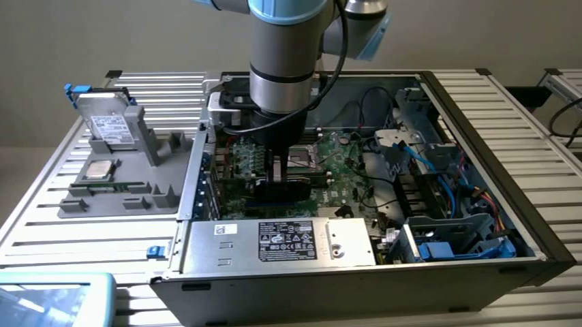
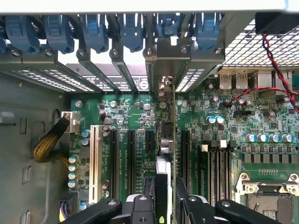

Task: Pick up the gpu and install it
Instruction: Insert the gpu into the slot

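Note:
My gripper (image 2: 171, 198) is down inside the open computer case (image 1: 473, 136), over the green motherboard (image 2: 224, 140). Its black fingers (image 2: 154, 200) are shut on the gpu (image 2: 174, 121), which I see edge-on as a thin upright card running toward the rear slot openings. The card's silvery end bracket (image 2: 167, 58) lies against the case's rear wall among the blue retainer clips (image 2: 93, 30). The card's edge stands over the black expansion slots (image 2: 184, 154). In the exterior view the arm (image 1: 282, 82) reaches straight down, and the gripper (image 1: 287, 178) sits low over the board.
A grey parts tray (image 1: 123, 197) on the exterior view's left holds a silver hard drive (image 1: 109, 126). The power supply (image 1: 282, 242) lines the case's near side. A red cable (image 2: 275, 70), a yellow braided cable (image 2: 46, 144) and the CPU socket (image 2: 271, 200) flank the slots.

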`<state>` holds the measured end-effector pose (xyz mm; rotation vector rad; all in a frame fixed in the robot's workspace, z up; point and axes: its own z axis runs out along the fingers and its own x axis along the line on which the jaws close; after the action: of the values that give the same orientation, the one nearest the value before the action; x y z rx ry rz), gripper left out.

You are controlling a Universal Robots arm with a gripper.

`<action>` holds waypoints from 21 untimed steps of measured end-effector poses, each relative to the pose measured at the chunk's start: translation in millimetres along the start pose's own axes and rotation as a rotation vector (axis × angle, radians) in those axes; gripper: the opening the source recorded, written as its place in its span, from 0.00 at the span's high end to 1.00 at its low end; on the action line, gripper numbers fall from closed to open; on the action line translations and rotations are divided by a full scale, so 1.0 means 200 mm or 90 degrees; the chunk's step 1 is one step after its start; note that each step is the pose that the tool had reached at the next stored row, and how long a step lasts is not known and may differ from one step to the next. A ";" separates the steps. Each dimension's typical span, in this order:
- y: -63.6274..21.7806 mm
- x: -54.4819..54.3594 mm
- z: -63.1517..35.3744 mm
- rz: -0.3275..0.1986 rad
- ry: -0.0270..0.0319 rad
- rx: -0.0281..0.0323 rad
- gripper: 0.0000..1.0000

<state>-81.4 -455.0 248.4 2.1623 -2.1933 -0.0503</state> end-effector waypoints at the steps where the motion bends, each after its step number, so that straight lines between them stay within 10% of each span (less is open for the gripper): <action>1: 0.000 0.00 0.000 0.000 0.0000 0.0000 0.72; 21: 0.000 0.00 0.000 -0.002 0.0003 0.0003 0.72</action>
<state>-81.4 -454.6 248.4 2.1664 -2.1894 -0.0495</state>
